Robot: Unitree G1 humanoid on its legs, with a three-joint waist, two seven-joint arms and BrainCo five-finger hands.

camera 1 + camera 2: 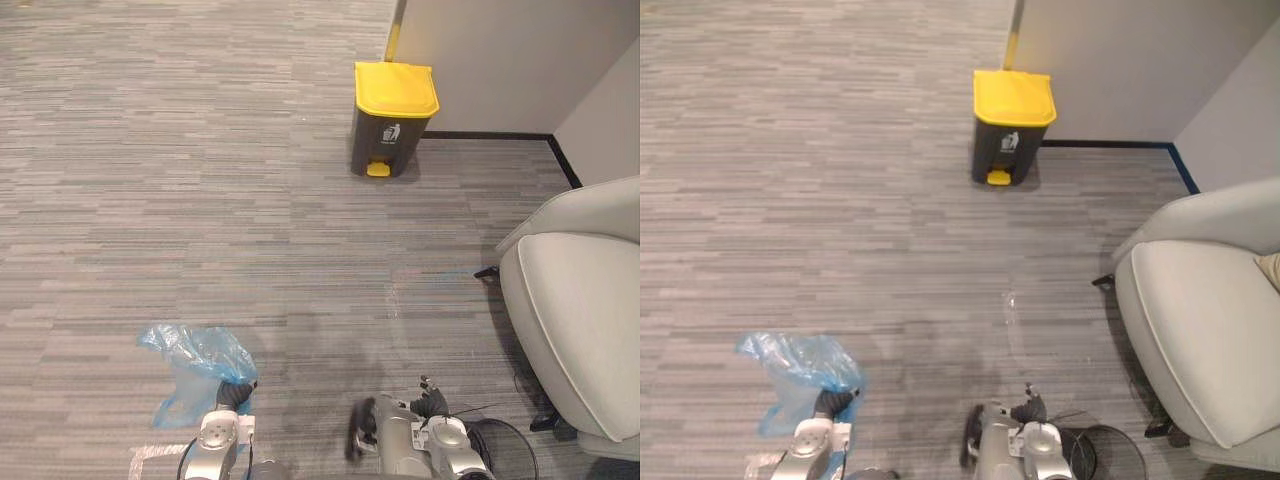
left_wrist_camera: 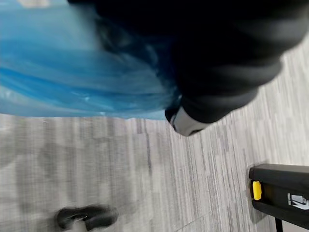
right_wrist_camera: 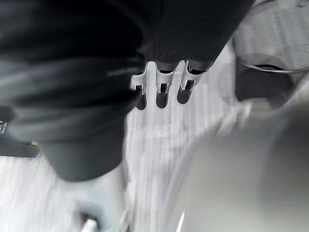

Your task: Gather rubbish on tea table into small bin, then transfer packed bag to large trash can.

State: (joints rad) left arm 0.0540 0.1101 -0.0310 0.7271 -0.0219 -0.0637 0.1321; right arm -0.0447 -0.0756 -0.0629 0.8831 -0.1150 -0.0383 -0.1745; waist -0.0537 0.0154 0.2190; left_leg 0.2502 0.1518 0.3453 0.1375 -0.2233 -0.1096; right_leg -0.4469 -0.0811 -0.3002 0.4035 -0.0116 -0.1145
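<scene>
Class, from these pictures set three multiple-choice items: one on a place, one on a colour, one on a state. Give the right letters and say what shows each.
1. Where does the trash can stand?
A. on the armchair
B. beside the robot's left hand
C. on the carpet, close to the wall

2. What colour is the trash can's lid?
A. blue
B. yellow
C. red

3. What is the state of the blue bag?
A. gripped by the left hand
B. lying inside the trash can
C. lying loose on the armchair

Answers:
1 C: the can stands on the carpet by the wall's foot, far from the hand.
2 B: the lid is yellow over a dark grey body.
3 A: the bag bunches at the hand, which closes on it.
</scene>
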